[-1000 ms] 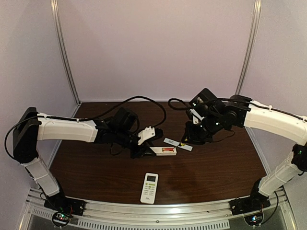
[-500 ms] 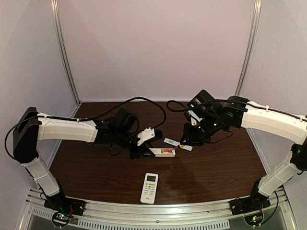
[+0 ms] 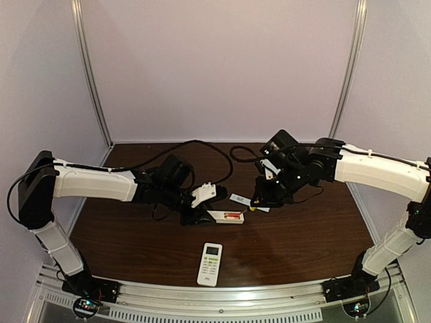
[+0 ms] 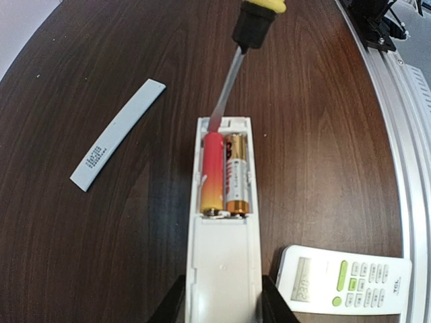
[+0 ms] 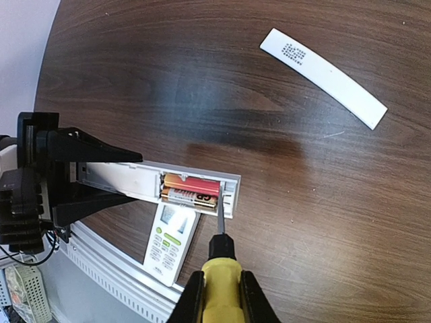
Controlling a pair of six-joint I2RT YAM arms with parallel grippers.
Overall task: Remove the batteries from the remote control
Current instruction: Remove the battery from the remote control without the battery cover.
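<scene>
Right gripper [image 5: 219, 299], clamping screwdriver [image 5: 217, 272], has brought its tip to the 2 batteries [image 4: 224, 173]. Left gripper [image 4: 223, 306] clamps remote [image 4: 222, 262]; prying looks next.

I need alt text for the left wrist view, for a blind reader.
A screwdriver tip sits at the far end of one of two batteries in the open remote control that the left gripper holds. A white cover lies on the table to its left, a second remote control at lower right.

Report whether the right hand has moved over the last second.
Yes: the right hand has edged slightly left, toward the white cover, which lies unmoved.
</scene>
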